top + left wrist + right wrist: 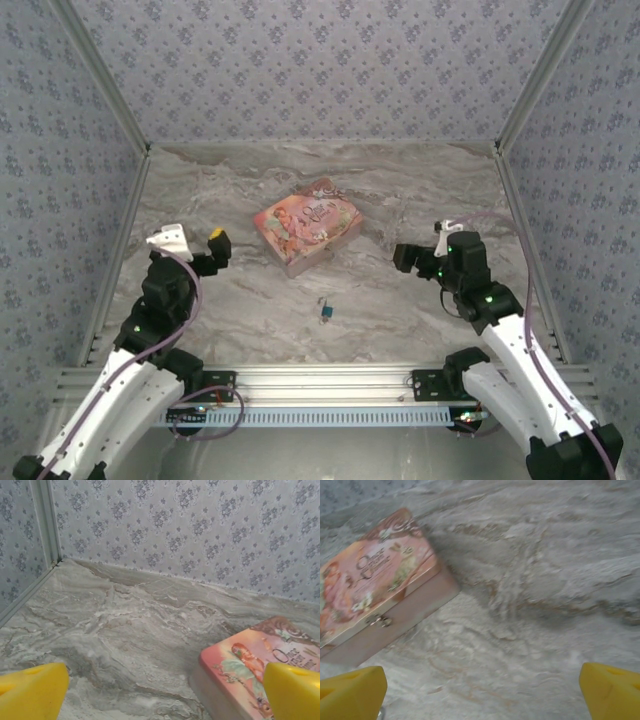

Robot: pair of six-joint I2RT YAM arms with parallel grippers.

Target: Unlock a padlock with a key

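Observation:
The padlock (pixel 326 313), a tiny blue body with a thin silvery bit at its far end, lies on the marble table in front of the pink box. I cannot make out the key; it is too small to tell from the padlock's metal. My left gripper (pixel 215 249) hovers at the left of the table, open and empty, with yellow fingertips (pixel 32 690) wide apart in the left wrist view. On the opposite side my right gripper (pixel 408 258) is open too, its fingertips (pixel 612 687) far apart over bare marble. Both grippers are well away from the padlock.
A pink illustrated box (pixel 307 225) with a small clasp (pixel 379 620) sits closed at mid-table, between the two grippers. Patterned walls close in the back and sides. An aluminium rail (pixel 320 380) runs along the near edge.

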